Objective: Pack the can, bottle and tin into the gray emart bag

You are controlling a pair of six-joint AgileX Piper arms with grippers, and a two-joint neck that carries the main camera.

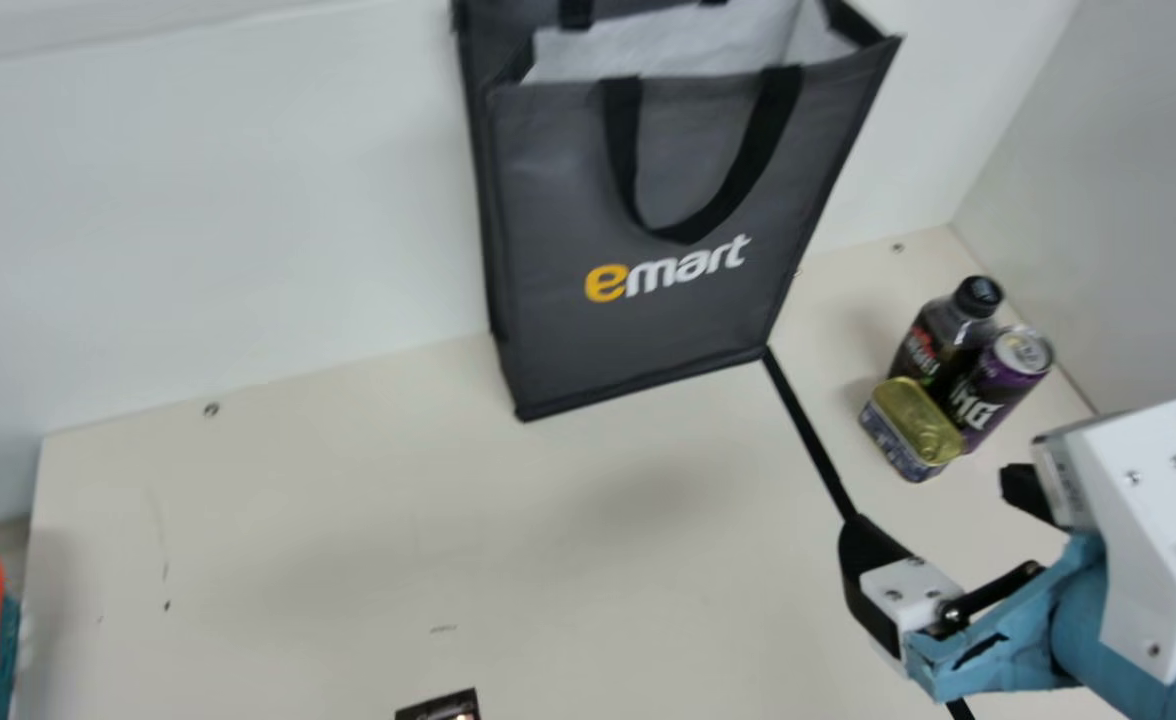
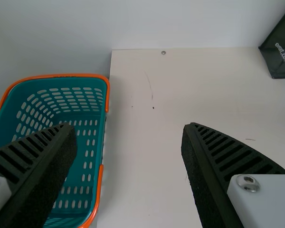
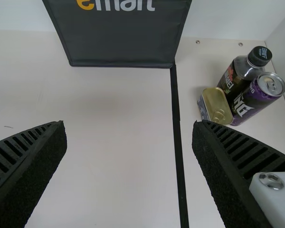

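- Basket (image 2: 88,152), teal, orange handles: at the table's left side.
- Left gripper (image 2: 130,127): released, its ribbed fingers well apart, nothing between them.
- Emart bag (image 1: 648,330), gray, black handles: upright by the rear wall, mouth agape, front handle hanging down over its face.
- Strip (image 3: 178,142), black: along the table (image 1: 348,500), running from the bag's lower right corner toward the near side.
- Right gripper (image 1: 933,508): released, fingers spread, grasping nothing; above the table, nearer than the groceries.
- Tin (image 1: 914,425), gold lid with ring-pull: lid up, outside the bag to its right, in front of the bottle.
- Bottle (image 1: 951,335), dark, black cap: upright behind the tin, outside the bag.
- Can (image 1: 1008,375), purple, silver top: upright just beside the bottle, rightmost of the three, likewise unpacked.
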